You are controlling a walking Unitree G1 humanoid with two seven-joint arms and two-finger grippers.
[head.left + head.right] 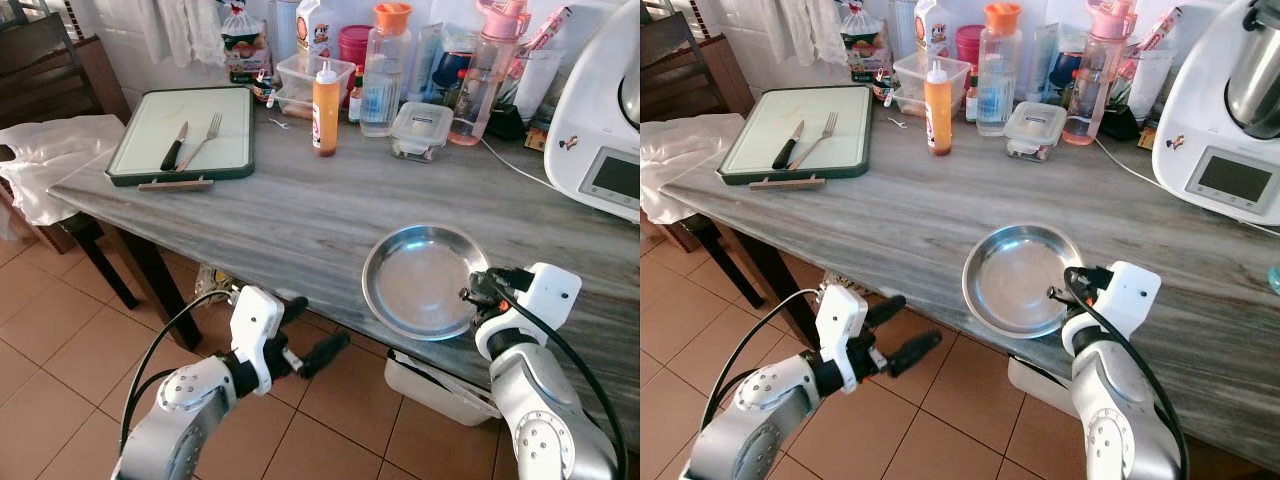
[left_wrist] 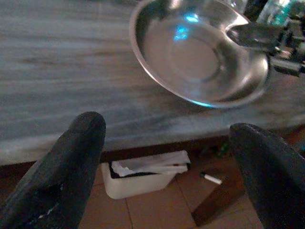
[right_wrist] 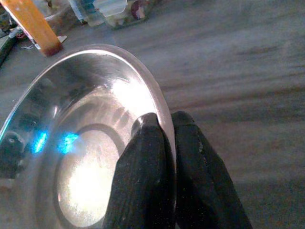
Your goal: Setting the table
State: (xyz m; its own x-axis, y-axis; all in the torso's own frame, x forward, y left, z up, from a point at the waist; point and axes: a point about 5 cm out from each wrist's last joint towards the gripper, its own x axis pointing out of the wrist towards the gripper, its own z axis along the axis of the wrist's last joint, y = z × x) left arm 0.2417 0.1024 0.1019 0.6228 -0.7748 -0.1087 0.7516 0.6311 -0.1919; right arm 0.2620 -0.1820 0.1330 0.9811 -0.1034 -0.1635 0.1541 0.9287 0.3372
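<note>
Two pincers: right pinches the steel plate's rim, left gapes empty.

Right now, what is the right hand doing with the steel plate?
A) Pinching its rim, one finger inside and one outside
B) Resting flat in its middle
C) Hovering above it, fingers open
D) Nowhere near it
A: the right hand has its two black fingers closed on the rim of the steel plate, one on each side.
</note>
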